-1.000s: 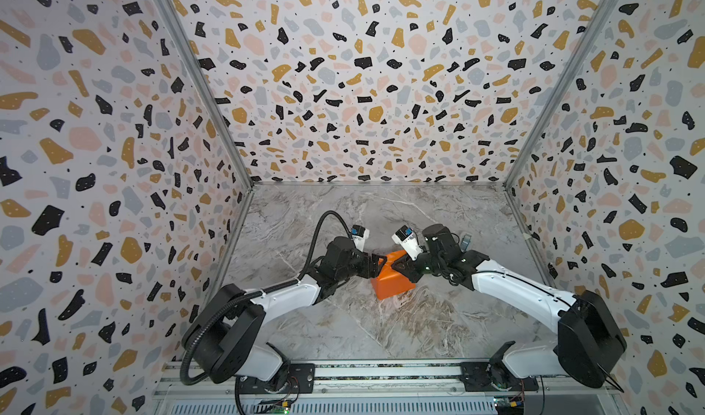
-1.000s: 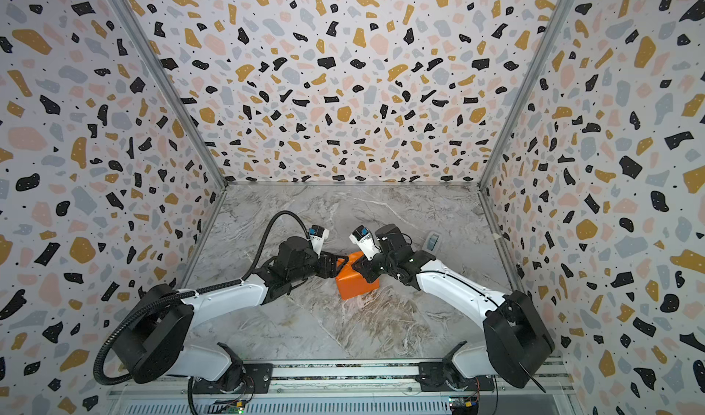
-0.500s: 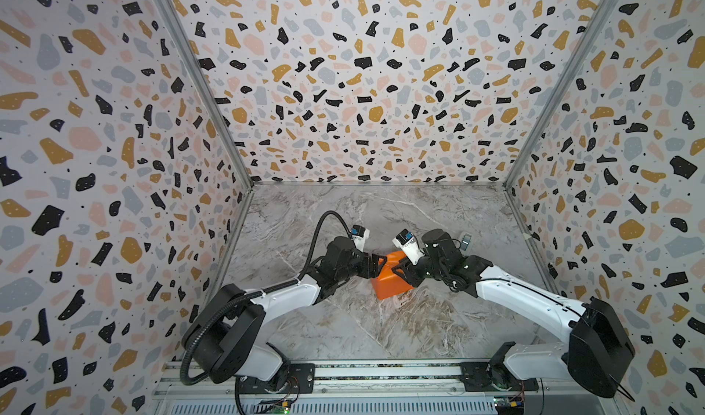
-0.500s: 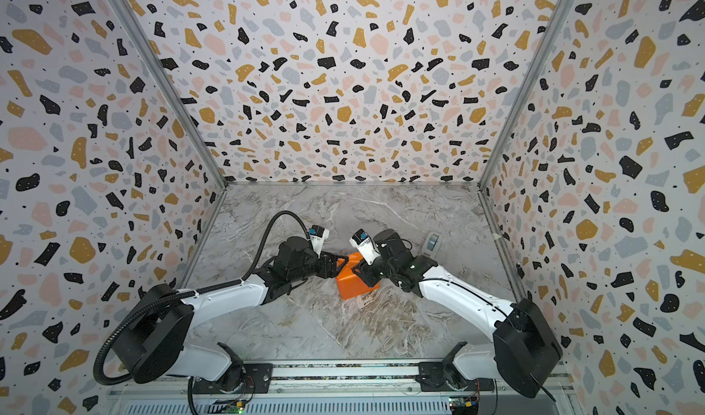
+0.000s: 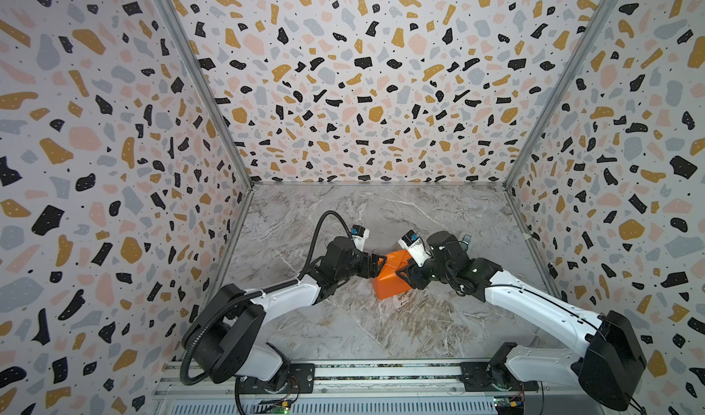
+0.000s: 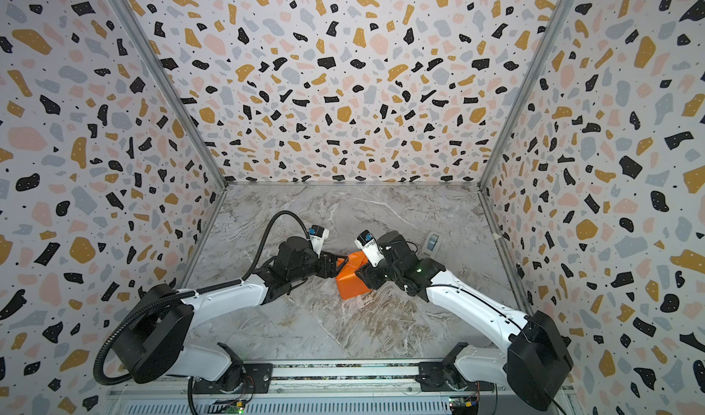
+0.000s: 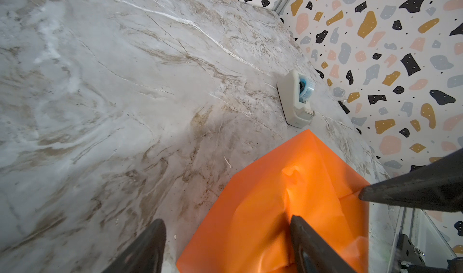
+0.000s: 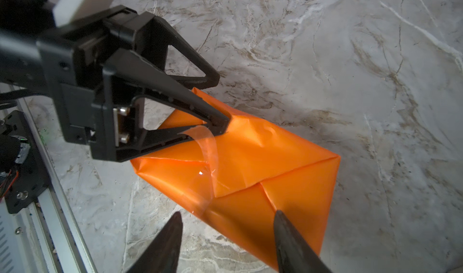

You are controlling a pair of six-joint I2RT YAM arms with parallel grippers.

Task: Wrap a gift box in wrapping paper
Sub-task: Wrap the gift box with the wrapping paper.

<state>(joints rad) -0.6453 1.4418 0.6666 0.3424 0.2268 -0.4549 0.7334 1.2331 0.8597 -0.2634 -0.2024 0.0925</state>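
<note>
Step in hand: taping down a folded end of the wrapping paper [image 8: 275, 154]; late in the task, by the look of it.
Gift box: hidden wholly inside the paper; wrapped as 1 parcel on the marble table [image 7: 125, 83], near the tape dispenser [image 6: 432, 243] but apart from it, on the side toward the left arm.
Paper: bright orange face outward, drawn over every visible side; creased into flaps meeting at a point on the end turned toward the dispenser; dimpled and a little slack on top, puffy at the corners.
Tape strip [image 8: 209, 156]: clear; stuck low on the folded end, then arching up loose and clinging to a fingertip of the left gripper.
Left gripper [image 8: 221, 101]: at the parcel's side farthest from the dispenser; spread wide, gripping nothing; 1 tip resting on the paper's top, the other past the edge over bare table.
Right gripper [image 8: 228, 214]: between the dispenser and the parcel; parted, holding nothing; 1 tip touching the paper at a fold in the left wrist view.
Next move: probably pressing the loose tape flat across the flap point, then drawing the left fingertip away gently enough to leave the strip down.
</note>
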